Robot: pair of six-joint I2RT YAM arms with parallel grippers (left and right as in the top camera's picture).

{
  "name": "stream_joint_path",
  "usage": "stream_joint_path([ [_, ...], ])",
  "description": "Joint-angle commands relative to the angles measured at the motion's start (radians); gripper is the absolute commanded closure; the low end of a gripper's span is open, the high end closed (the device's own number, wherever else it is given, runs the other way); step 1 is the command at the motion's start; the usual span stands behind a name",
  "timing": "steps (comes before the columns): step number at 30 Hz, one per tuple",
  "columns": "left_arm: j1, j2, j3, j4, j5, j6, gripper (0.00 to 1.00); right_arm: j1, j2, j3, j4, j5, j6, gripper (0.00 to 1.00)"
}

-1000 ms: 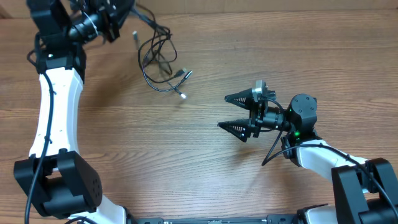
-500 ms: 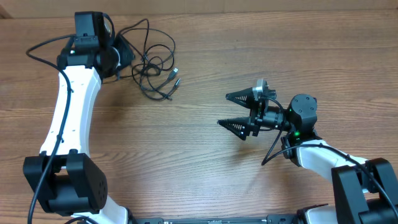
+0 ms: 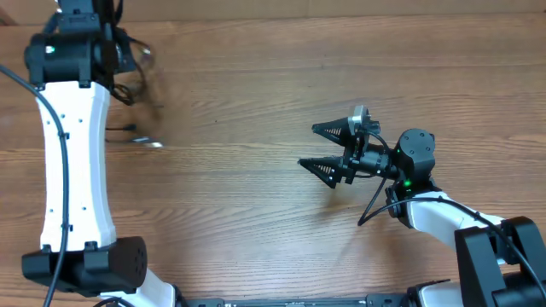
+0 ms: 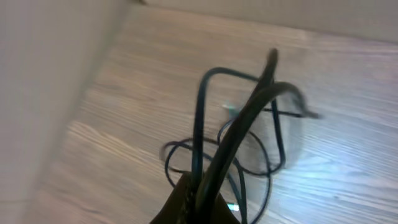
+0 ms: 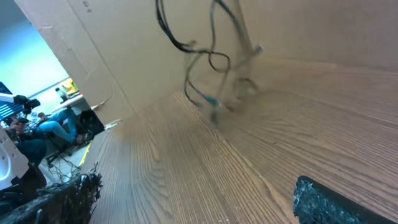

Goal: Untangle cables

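The left arm (image 3: 72, 153) stretches up the table (image 3: 256, 239) along its left side, its far end at the far edge. There, in the wrist view, a pale wall (image 4: 43, 74) rises from the table's edge close beside the arm's end, so there is little room on that side. The left gripper (image 4: 189, 200) is pinched tight on the cables (image 4: 202, 124), several strands rising from between its fingers and looping out. From above, the cables (image 3: 138, 66) show as a blurred bunch just right of the left arm's far end, with a blurred plug end lower down, near the arm's middle. Whether the hanging ends touch the wood cannot be told.

Right of the left arm lies a broad stretch of bare wood. Well to the right of the left arm, across that open stretch, the right gripper (image 3: 309, 147) points toward it, fingers spread wide with nothing between them.
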Motion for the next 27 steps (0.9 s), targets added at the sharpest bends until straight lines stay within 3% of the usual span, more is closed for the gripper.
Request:
stream_joint_path([
  [1, -0.008, -0.014, 0.065, -0.023, -0.088, 0.084, 0.96, -0.002, -0.009, 0.008, 0.004, 0.016, 0.003, 0.00],
  [5, -0.050, -0.007, 0.059, -0.067, -0.064, 0.100, 0.96, -0.002, -0.009, 0.008, 0.005, 0.017, 0.003, 0.00],
  [13, -0.178, 0.088, -0.002, -0.082, 0.229, 0.100, 0.96, -0.002, -0.009, 0.008, 0.005, 0.016, 0.004, 0.00],
  [21, -0.306, 0.311, -0.006, -0.125, 0.235, 0.079, 0.96, -0.002, -0.009, 0.008, 0.005, 0.016, 0.004, 0.00],
  [27, -0.370, 0.377, -0.006, -0.111, 0.276, 0.036, 0.96, -0.002, -0.009, 0.008, 0.005, 0.017, 0.003, 0.00],
])
